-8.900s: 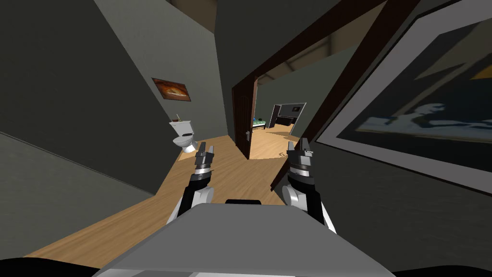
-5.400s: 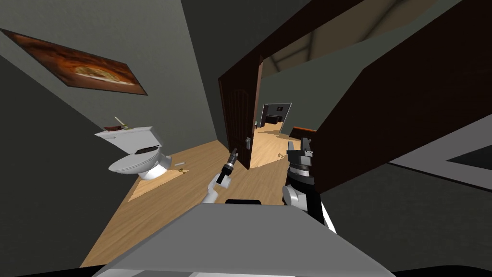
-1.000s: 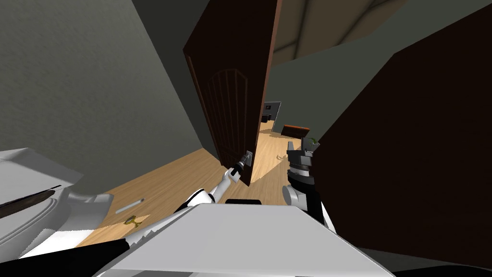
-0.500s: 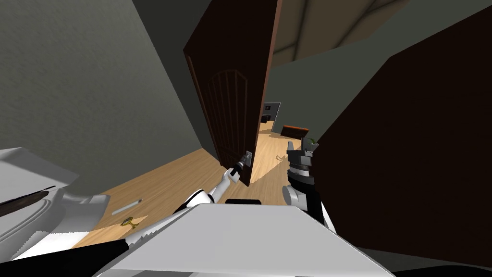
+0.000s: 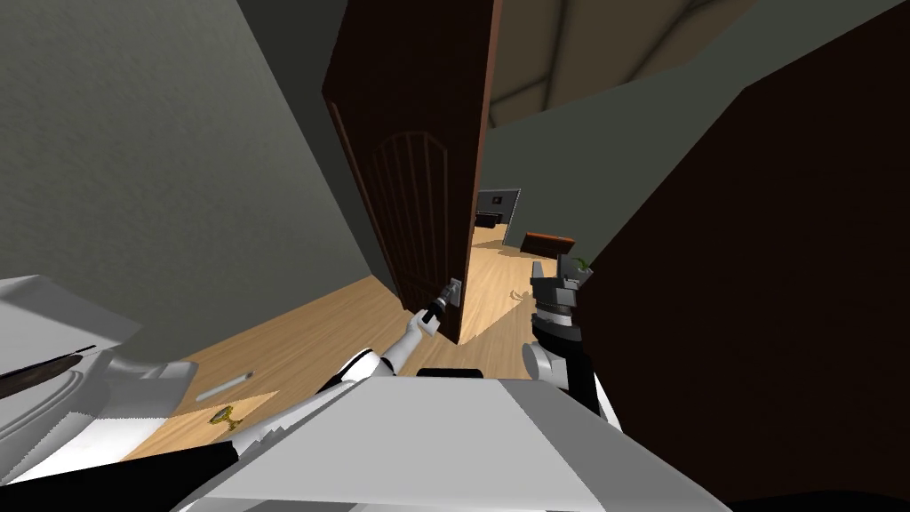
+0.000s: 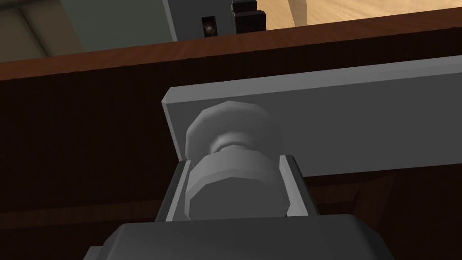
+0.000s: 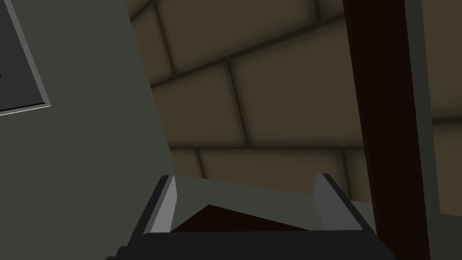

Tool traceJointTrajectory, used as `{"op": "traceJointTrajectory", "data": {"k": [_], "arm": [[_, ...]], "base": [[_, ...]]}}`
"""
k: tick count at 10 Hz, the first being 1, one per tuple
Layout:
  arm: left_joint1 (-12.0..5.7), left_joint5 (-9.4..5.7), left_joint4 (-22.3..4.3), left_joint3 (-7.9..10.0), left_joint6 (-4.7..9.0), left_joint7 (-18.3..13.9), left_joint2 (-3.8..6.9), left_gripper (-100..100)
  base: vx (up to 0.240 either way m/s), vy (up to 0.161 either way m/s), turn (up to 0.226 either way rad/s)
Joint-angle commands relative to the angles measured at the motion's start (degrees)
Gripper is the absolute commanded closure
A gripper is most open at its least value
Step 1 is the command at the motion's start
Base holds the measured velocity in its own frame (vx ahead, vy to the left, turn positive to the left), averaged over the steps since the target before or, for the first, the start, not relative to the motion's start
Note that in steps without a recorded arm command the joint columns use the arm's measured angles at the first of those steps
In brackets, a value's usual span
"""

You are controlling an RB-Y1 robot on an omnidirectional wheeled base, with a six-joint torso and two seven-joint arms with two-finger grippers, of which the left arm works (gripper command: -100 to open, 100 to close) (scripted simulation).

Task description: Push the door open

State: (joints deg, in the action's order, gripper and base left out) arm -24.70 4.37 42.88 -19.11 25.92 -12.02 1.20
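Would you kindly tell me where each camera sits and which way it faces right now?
Head view: on the head, looking steeply down and forward at the door, ajar; the left gripper reaches it, the right gripper is raised nearby.
Left wrist view: on the left hand, facing the knob and plate; its fingers press the knob's sides.
Right wrist view: on the right hand, pointing upward; its fingers stand apart.
Shared: head and left wrist views both show the door, plate and left gripper.

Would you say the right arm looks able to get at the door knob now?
Probably not: the left end effector is shut on the knob, covering both sides, and the right end effector hangs open, apart from the door.
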Motion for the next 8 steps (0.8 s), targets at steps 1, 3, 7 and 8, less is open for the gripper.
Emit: {"op": "traceJointTrajectory", "data": {"k": [1,3,7,8], "arm": [[-0.22,-0.31,0.00,1.58,0.11,0.78,0.85,100],[-0.23,-0.61,-0.09,2.80,0.02,1.26,1.45,100],[-0.25,-1.36,-0.33,5.92,-0.22,2.48,2.38,100],[-0.50,-1.28,-0.53,5.13,-0.24,2.04,2.32,-100]], "base": [[0.144,-0.195,0.067],[0.165,-0.178,0.064],[0.146,-0.149,0.091],[-0.050,-0.047,0.031]]}}
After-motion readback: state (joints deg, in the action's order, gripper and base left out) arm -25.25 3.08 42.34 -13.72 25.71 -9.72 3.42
